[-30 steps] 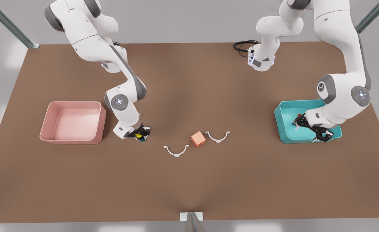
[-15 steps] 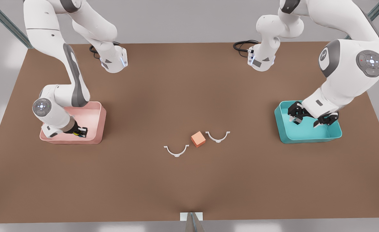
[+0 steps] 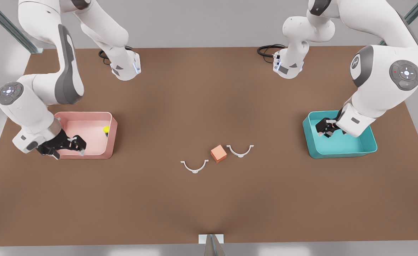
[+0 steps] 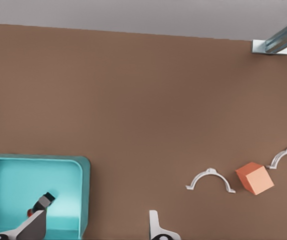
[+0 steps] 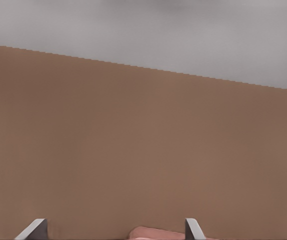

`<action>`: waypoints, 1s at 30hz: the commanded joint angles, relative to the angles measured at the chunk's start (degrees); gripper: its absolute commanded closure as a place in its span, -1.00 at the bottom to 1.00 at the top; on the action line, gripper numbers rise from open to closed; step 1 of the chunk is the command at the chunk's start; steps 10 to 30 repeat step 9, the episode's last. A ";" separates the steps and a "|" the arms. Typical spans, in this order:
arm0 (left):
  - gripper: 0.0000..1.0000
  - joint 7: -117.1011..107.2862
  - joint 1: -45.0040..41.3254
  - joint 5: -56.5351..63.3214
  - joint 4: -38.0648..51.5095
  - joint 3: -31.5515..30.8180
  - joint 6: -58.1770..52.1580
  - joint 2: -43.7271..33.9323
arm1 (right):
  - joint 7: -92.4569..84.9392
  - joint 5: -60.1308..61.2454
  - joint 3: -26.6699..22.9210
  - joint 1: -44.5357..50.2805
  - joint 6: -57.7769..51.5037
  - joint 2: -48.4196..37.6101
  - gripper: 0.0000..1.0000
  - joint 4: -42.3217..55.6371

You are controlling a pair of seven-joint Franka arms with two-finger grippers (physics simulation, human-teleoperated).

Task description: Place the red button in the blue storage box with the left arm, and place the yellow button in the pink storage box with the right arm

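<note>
The yellow button (image 3: 106, 130) lies free inside the pink storage box (image 3: 111, 135), against its wall on the front view's right. My right gripper (image 3: 66, 145) hangs open and empty over the box's near corner on the front view's left; its fingertips (image 5: 191, 226) frame the pink rim (image 5: 153, 234). Over the blue storage box (image 3: 336, 153), my left gripper (image 3: 327, 128) is open. In the left wrist view the red button (image 4: 37, 207) rests on the teal floor (image 4: 13, 185), partly behind one fingertip (image 4: 33, 227).
Mid-table lie an orange-salmon cube (image 3: 218, 153) and two white half-rings (image 3: 194, 167) (image 3: 240, 150). Both arm bases stand at the far edge, with a black cable (image 3: 265, 49) beside each.
The right gripper let go of the yellow button into the pink box and drew back toward the box's near left corner. The left gripper shifted slightly over the blue box.
</note>
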 commanded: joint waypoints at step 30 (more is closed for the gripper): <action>-1.00 -15.43 -0.02 0.04 0.11 0.00 -0.23 -0.07 | 6.73 3.74 -27.16 26.00 -23.82 -4.14 -1.00 3.76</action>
